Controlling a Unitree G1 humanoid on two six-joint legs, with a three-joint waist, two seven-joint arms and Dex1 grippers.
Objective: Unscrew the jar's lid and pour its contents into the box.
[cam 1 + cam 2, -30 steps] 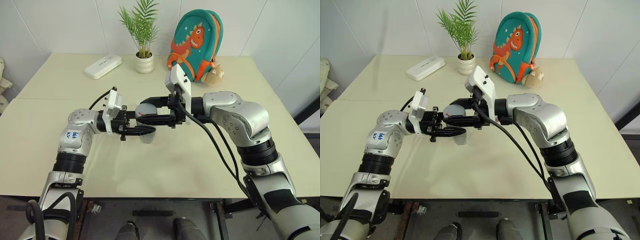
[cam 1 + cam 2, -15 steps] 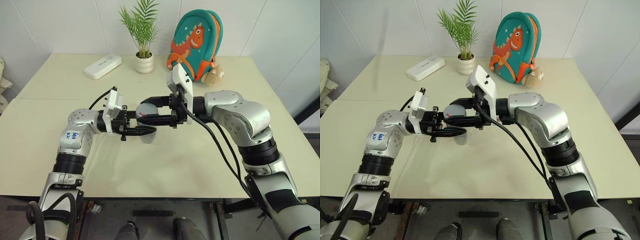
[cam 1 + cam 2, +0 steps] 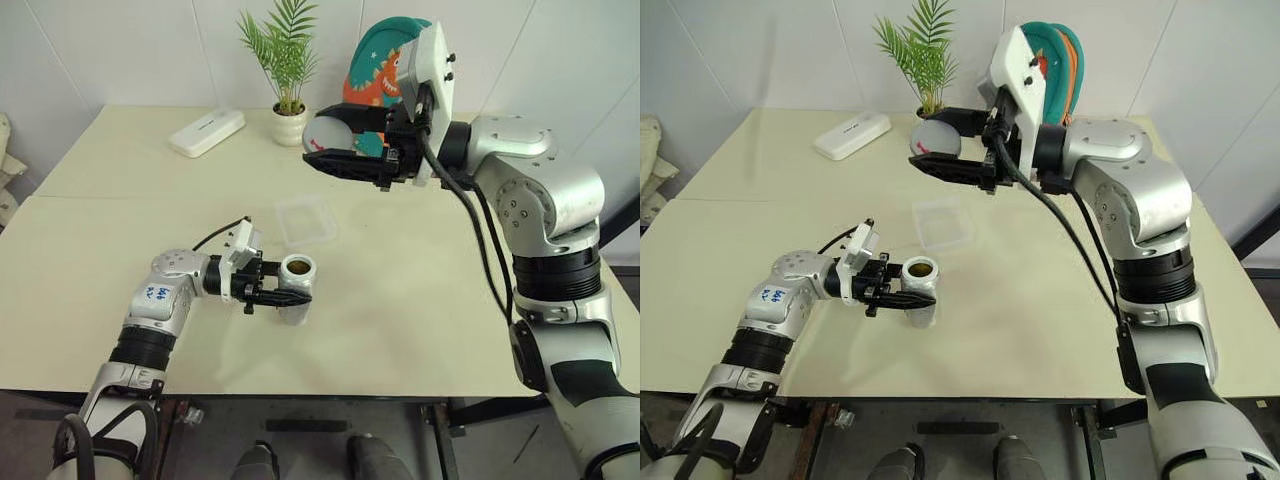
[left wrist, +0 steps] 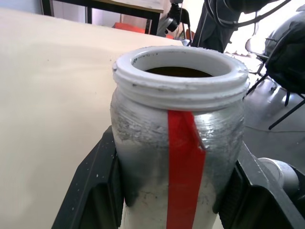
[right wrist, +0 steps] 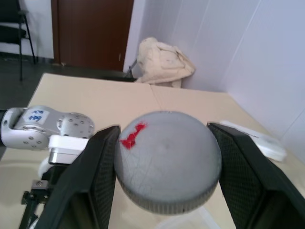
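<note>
Lid (image 3: 327,133) now off – right tool (image 3: 345,146) lifted it clear, clamped between its fingers, high over the worktop (image 3: 420,290). Left tool (image 3: 288,297) grips the open jar (image 3: 296,287) low near the box (image 3: 305,220); pour next, likely.

there was one open jar (image 3: 296,288), one grey lid (image 3: 328,136), one clear square box (image 3: 306,221), one white oblong case (image 3: 206,132), one potted plant (image 3: 288,125), one dinosaur backpack (image 3: 383,72) and two grippers: left gripper (image 3: 283,297), right gripper (image 3: 335,142).
</note>
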